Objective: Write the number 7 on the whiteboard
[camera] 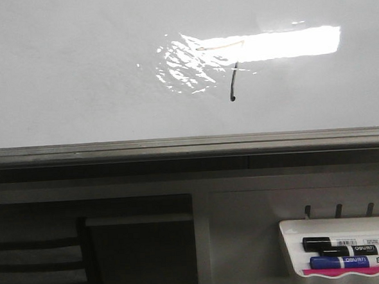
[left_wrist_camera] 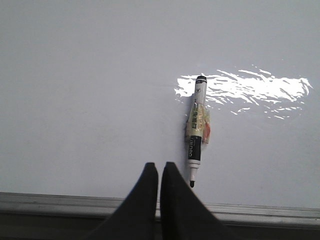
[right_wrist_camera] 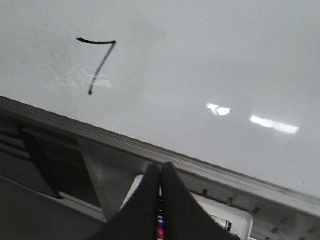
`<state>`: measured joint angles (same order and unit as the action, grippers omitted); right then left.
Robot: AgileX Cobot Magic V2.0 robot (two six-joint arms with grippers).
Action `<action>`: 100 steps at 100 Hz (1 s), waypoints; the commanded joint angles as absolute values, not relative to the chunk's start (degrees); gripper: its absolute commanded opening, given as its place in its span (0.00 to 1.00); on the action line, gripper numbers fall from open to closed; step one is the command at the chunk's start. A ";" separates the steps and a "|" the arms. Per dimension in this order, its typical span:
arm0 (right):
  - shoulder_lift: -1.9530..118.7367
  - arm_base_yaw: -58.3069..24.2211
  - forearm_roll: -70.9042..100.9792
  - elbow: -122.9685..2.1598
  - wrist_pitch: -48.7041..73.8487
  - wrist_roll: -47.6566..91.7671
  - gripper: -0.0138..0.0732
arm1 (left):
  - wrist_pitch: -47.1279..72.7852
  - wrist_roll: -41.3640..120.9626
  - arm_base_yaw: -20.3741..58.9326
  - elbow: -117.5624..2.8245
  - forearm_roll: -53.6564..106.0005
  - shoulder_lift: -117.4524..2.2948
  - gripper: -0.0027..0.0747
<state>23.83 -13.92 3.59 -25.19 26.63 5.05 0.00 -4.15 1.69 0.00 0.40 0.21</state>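
The whiteboard (camera: 76, 72) fills the upper front view, with a bright rectangular reflection and a grey bottom rail (camera: 177, 146). The number 7 (camera: 233, 83) is drawn on it, with a faint top stroke and a thick black downstroke. It shows whole in the right wrist view (right_wrist_camera: 100, 62). My left gripper (left_wrist_camera: 159, 166) is shut and empty in front of the board (left_wrist_camera: 75, 100), just above the rail. My right gripper (right_wrist_camera: 160, 167) is shut and empty below the rail (right_wrist_camera: 210, 170), over the marker tray. Neither gripper shows in the front view.
A black uncapped marker (left_wrist_camera: 196, 135) is taped upright on the board, tip down, just beside my left fingers. A small white tray (camera: 292, 245) hangs below the rail at the right and holds a black marker (camera: 337, 242) and a blue marker (camera: 341, 261).
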 commanded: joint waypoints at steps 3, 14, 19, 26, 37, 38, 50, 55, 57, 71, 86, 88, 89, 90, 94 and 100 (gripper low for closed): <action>18.46 -8.85 3.93 -20.00 16.98 5.14 0.08 | -4.31 -4.76 1.49 1.96 0.60 1.64 0.01; 11.63 -3.85 4.06 -13.00 10.88 5.14 0.08 | -4.31 -4.76 1.49 1.96 0.60 1.64 0.01; 8.80 -2.47 4.06 -10.70 8.82 5.14 0.08 | -4.31 -4.76 1.49 1.96 0.60 1.64 0.01; 5.36 -0.57 4.06 -7.36 6.07 5.14 0.08 | -4.31 -4.76 1.49 1.96 0.60 1.64 0.01; 1.88 0.88 4.06 -3.65 3.50 5.14 0.08 | -4.31 -4.76 1.49 1.96 0.60 1.64 0.01; 1.57 0.88 4.06 -3.27 3.39 5.14 0.08 | -4.31 -4.76 1.49 1.96 0.60 1.64 0.01; -0.06 0.93 4.06 -0.40 0.00 5.14 0.08 | -4.31 -4.76 1.49 1.96 0.60 1.64 0.01; -0.64 0.93 4.06 0.75 -1.87 5.14 0.08 | -4.31 -4.76 1.49 1.96 0.60 1.64 0.01; -0.78 0.93 4.06 1.26 -2.77 5.14 0.08 | -4.31 -4.76 1.49 1.96 0.60 1.64 0.01; -1.44 0.93 4.06 2.16 -4.19 5.14 0.08 | -4.31 -4.76 1.49 1.96 0.60 1.64 0.01; -1.44 0.93 4.06 2.16 -4.19 5.14 0.08 | -4.31 -4.76 1.49 1.96 0.60 1.64 0.01; -1.44 0.93 4.06 2.16 -4.19 5.14 0.08 | -4.31 -4.76 1.49 1.96 0.60 1.64 0.01; -1.44 0.93 4.06 2.16 -4.19 5.14 0.08 | -4.31 -4.76 1.49 1.96 0.60 1.64 0.01; -1.44 0.93 4.06 2.16 -4.19 5.14 0.08 | -4.31 -4.76 1.49 1.96 0.60 1.64 0.01; -1.44 0.93 4.06 2.16 -4.19 5.14 0.08 | -4.31 -4.76 1.49 1.96 0.60 1.64 0.01; -1.44 0.93 4.06 2.16 -4.19 5.14 0.08 | -4.31 -4.76 1.49 1.96 0.60 1.64 0.01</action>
<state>-0.67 0.64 3.81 0.50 0.74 5.05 0.00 -4.15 1.69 0.00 0.40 0.21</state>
